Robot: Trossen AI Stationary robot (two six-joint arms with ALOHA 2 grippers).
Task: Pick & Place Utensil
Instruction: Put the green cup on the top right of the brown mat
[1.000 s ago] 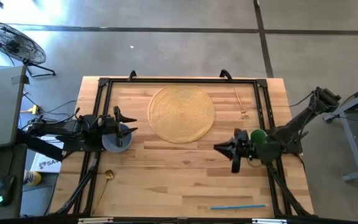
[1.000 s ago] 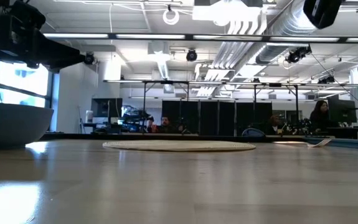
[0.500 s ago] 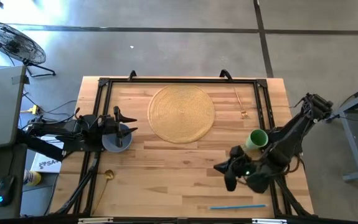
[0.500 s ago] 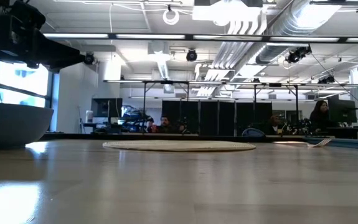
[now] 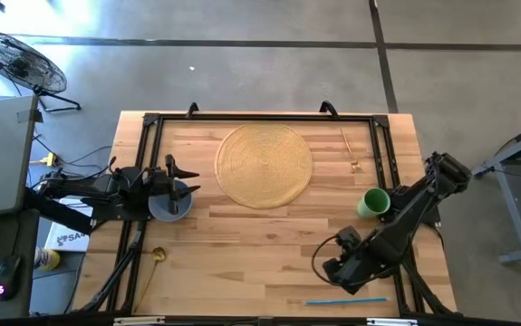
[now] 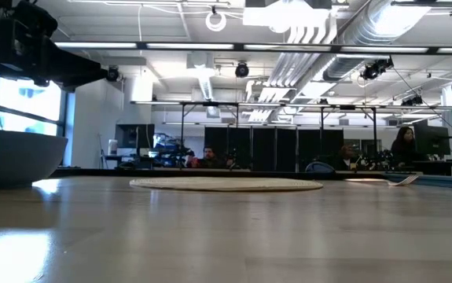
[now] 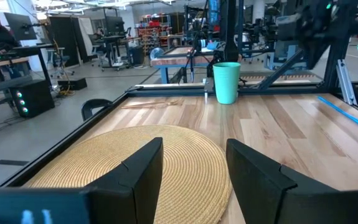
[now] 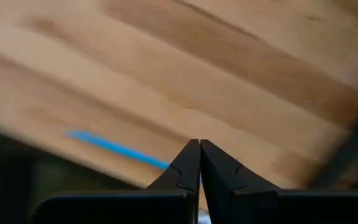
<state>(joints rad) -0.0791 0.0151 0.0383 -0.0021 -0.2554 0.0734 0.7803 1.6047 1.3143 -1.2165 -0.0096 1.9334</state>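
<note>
A thin blue stick [image 5: 346, 301] lies flat near the table's near edge, and shows in the right wrist view as the same stick [image 8: 116, 148]. My right gripper [image 5: 319, 264] hovers just on its far side, tipped down, fingers shut [image 8: 199, 144] and touching nothing. A gold fork [image 5: 349, 149] lies at the far right beside a round woven placemat [image 5: 265, 165]. A gold spoon [image 5: 158, 256] lies near the left rail. My left gripper [image 5: 186, 181] waits open [image 7: 194, 162] above a blue bowl [image 5: 171, 201].
A green cup [image 5: 373, 202] stands upright on the right side, behind my right arm. A black frame rail [image 5: 380, 154] runs around the table. The bare wood between placemat and near edge is free room. People sit in the room beyond the table [image 6: 405, 141].
My right arm has swung away from the green cup toward the table's near edge and tipped downward, ending close above the blue stick. The cup, hidden under the arm before, now stands in plain view. My left arm has kept still.
</note>
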